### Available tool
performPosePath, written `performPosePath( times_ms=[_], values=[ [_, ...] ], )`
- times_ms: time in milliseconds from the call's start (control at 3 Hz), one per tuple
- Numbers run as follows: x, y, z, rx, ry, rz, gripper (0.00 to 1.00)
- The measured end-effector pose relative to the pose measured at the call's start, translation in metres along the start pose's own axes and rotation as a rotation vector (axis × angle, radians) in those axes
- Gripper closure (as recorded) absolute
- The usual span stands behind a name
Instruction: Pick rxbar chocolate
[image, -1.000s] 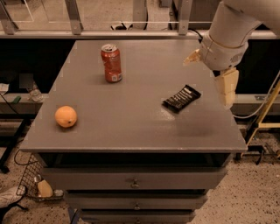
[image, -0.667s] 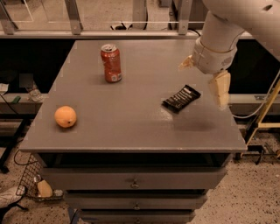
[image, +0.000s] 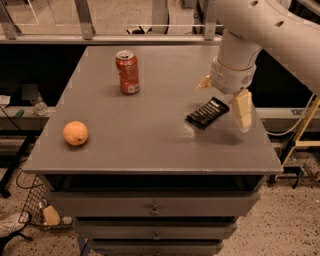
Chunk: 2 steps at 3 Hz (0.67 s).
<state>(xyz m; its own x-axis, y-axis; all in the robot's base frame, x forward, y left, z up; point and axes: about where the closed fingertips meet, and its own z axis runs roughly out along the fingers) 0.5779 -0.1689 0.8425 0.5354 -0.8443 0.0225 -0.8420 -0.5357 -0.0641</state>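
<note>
Orange (image: 75, 133), front-left of the desk (image: 150, 135): position unchanged. Red can (image: 128, 72), upright toward the back: unchanged.

Rxbar chocolate (image: 207, 112): lies flat on the desk's right half, set at a diagonal, where it was a second ago. Not lifted, not shifted.

Pincer (image: 223, 105): this is what has changed. Earlier it hung beyond the bar's right end, near the desk edge. It has since travelled left and now stands over the bar's far right end. Its fingers are spread wide, one showing behind the bar and the other off its right end. Nothing is held between them. Whether either finger touches the wrapper cannot be determined.

Assessment: the approach is nearly complete and the grasp has not begun. The pincer is roughly aligned; descent and closing remain. A thin, flat wrapper gives little edge to catch, so slipping is the likely fault.
</note>
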Motion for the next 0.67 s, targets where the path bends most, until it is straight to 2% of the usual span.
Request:
performPosePath(
  times_ms=[667],
  values=[
    [-0.0129,-0.0083,0.0214,-0.025,-0.051,-0.027,0.00]
  ],
)
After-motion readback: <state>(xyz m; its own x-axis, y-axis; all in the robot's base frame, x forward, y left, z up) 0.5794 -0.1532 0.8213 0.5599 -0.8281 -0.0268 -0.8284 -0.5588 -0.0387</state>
